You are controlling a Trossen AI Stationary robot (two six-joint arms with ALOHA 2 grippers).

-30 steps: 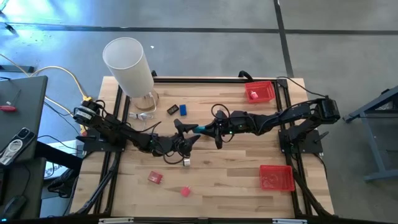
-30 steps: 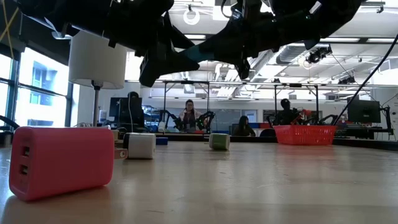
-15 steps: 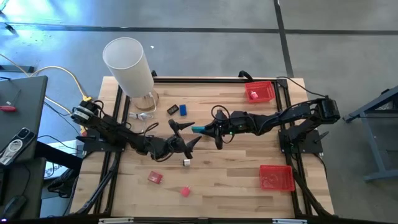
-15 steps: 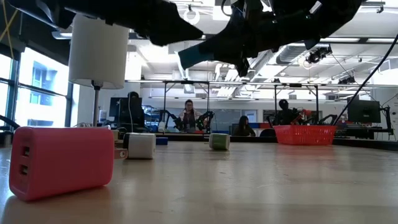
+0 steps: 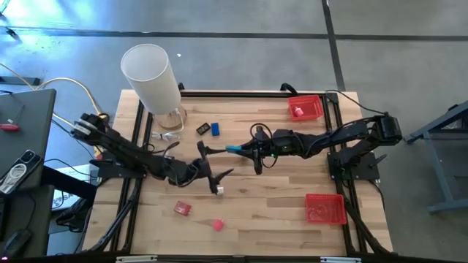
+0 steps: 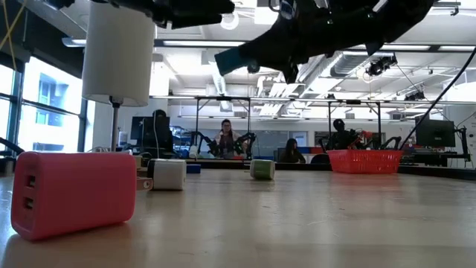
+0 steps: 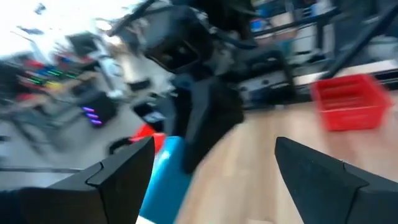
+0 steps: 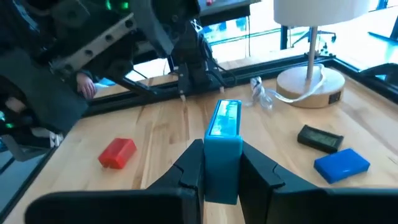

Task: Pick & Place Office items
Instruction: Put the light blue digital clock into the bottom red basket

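Note:
My right gripper (image 5: pixel 240 150) reaches in from the table's right, shut on a teal office item (image 8: pixel 222 127) above the table's middle. My left gripper (image 5: pixel 216 162) stands open just left of it, touching nothing; in its wrist view the teal item (image 7: pixel 163 174) shows ahead of its spread fingers. A blue item (image 5: pixel 216 129) and a black item (image 5: pixel 203 129) lie on the table farther back. On the near side a small white item (image 5: pixel 219 190), a red item (image 5: pixel 182 208) and a pink item (image 5: pixel 218 225) rest on the wood. My right gripper pinches the teal item's rear end (image 8: pixel 222 171) between its two fingers. The fingers come level from the table's right and lie along the item. Its free end (image 5: pixel 231 150) sticks out toward the table's left, and the item is lifted clear of the table.
A tall white cylinder (image 5: pixel 150 73) on a round base stands at the far left. One red tray (image 5: pixel 306 107) sits at the far right, another (image 5: pixel 325 208) at the near right. Bare wood lies between the near items and the near right tray.
My left gripper has risen and rolled about its own line. In the low view it has climbed almost out of the picture. The teal item stays in my right gripper, which has kept its place.

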